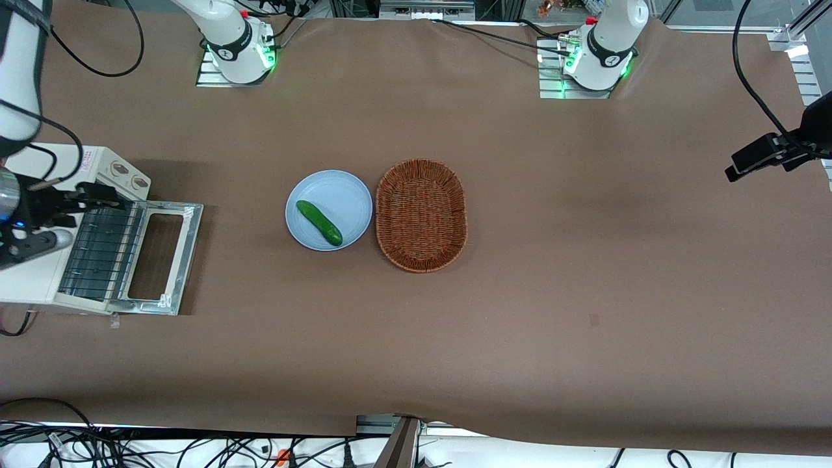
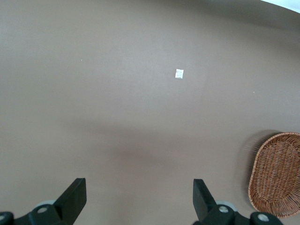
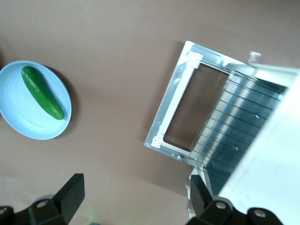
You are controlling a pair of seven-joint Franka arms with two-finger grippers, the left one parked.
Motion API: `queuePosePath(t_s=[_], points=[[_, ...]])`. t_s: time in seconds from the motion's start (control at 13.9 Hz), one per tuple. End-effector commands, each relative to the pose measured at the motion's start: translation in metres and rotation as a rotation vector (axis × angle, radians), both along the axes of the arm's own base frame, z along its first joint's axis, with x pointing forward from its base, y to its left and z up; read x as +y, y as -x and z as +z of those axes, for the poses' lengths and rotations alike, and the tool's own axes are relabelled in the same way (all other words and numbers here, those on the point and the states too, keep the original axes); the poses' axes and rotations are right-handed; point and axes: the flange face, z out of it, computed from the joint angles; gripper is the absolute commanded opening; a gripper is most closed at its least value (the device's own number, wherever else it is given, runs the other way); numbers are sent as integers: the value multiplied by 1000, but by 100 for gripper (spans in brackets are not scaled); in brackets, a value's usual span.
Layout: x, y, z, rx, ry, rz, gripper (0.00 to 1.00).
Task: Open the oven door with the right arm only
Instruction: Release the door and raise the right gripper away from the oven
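Already the oven door [image 1: 159, 257] lies swung fully down, flat on the brown table [image 1: 520, 312] in front of the cream-white toaster oven [image 1: 39, 286], with the wire rack [image 1: 97, 253] of the cavity laid bare; by the look of it the opening itself is finished. What remains, I judge, is only to lift the right arm [image 1: 16, 71] away without knocking the appliance. Its gripper [image 3: 133, 199] hangs above the oven's top, near the knobs [image 1: 127, 175], and the wrist view shows the fingers [image 3: 70, 194] spread apart with nothing between them, so the tool is released. A rise straight up would suit, since the oven body sits right under the hand. Farther toward the middle of the table a pale blue plate [image 1: 305, 195] carries a cucumber [image 1: 319, 222], and a wicker basket [image 1: 421, 215] sits just beside the plate; both are well apart from the door and hinder nothing. Cables [image 1: 39, 156] trail close to the wrist and could snag.
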Motion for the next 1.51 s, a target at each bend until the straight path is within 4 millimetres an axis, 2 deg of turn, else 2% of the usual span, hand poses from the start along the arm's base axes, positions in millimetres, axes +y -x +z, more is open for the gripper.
queuePosePath(t_s=[0.0, 0.22, 0.5, 0.65, 0.79, 0.93, 1.08, 1.22, 1.44], points=[[-7, 24, 40, -32, 31, -176, 100], [-22, 48, 62, -53, 20, -256, 100], [-34, 54, 72, -69, 22, -288, 100], [-26, 54, 76, -72, 41, -365, 100], [-15, 53, 78, -79, 76, -356, 100], [-15, 54, 79, -79, 76, -347, 100], [-7, 53, 78, -81, 99, -334, 100], [0, 51, 91, -110, 105, -312, 100], [0, 50, 92, -113, 101, -307, 100]])
